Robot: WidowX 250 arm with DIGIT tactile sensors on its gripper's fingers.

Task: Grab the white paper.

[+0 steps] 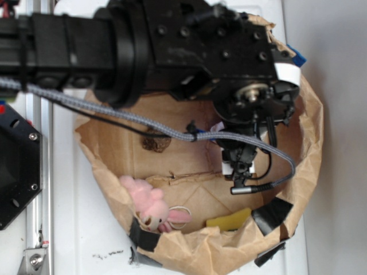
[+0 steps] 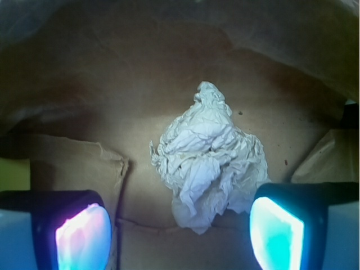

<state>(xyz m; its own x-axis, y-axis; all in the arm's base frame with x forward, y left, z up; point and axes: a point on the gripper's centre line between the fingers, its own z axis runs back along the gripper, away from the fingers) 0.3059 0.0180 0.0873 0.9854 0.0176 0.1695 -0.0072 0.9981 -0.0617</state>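
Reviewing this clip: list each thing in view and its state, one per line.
white paper: crumpled, lying free on the bag floor between the pads.
pincer: open, holding nothing.
paper bag: open-topped, rim rolled down.
pink plush toy: lying against the bag wall.
yellow block: lying flat.

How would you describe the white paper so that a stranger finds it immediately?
Look inside the brown paper bag, on its floor. Between the open pincer pads lies the white paper, a crumpled wad. It alone is white and creased; the plush toy is pink.
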